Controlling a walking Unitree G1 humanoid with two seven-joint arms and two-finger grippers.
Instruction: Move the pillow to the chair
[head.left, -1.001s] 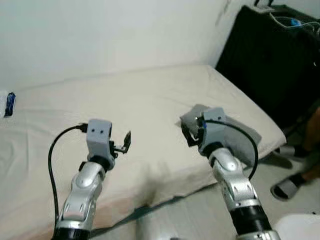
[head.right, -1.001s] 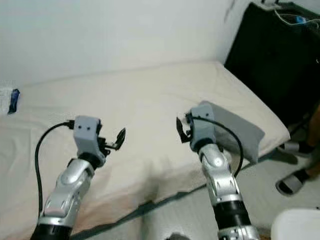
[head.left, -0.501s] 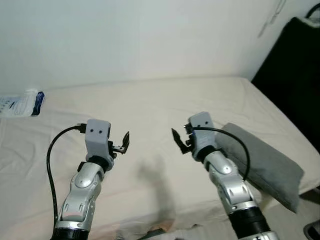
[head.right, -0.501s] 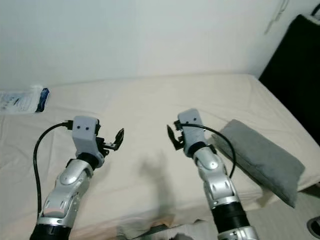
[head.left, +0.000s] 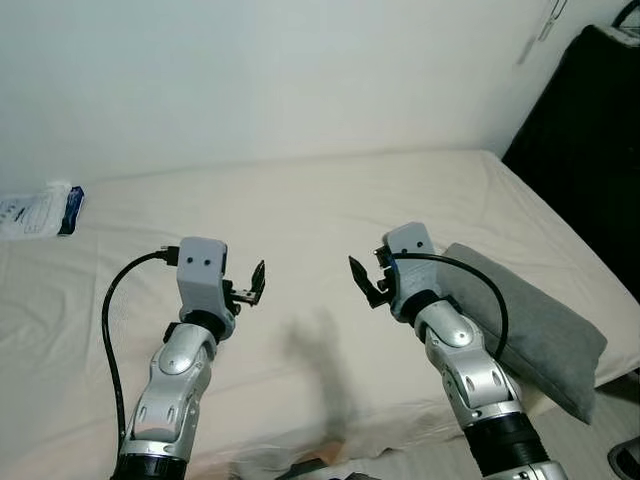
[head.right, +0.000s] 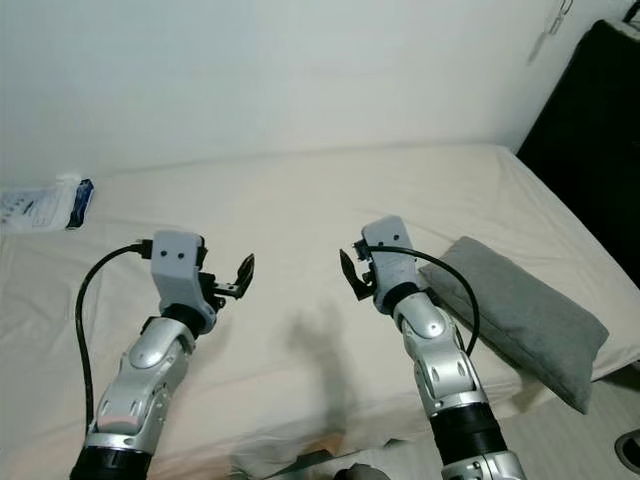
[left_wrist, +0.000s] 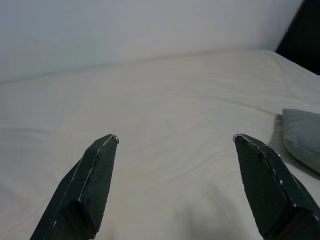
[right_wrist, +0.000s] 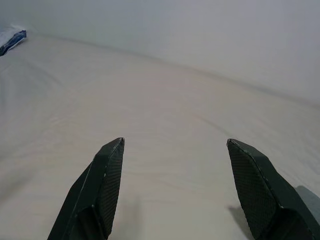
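Note:
A grey pillow (head.left: 530, 330) lies on the right part of the bed (head.left: 300, 220), near its front right corner; its edge also shows in the left wrist view as the pillow (left_wrist: 302, 137). My right gripper (head.left: 362, 283) hovers open above the sheet just left of the pillow, nothing between its fingers (right_wrist: 102, 185). My left gripper (head.left: 252, 285) is held open over the bed's middle left, also holding nothing, its fingers (left_wrist: 90, 185) spread wide.
A white and blue packet (head.left: 40, 208) lies at the bed's far left. A white wall runs behind the bed. A dark cabinet or fabric (head.left: 590, 140) stands at the right. The floor (head.left: 610, 440) shows past the bed's front right corner.
The view swung left over the past second, so the pillow shifted right in the picture and the packet came further into sight. Both arms hold nearly the same raised pose.

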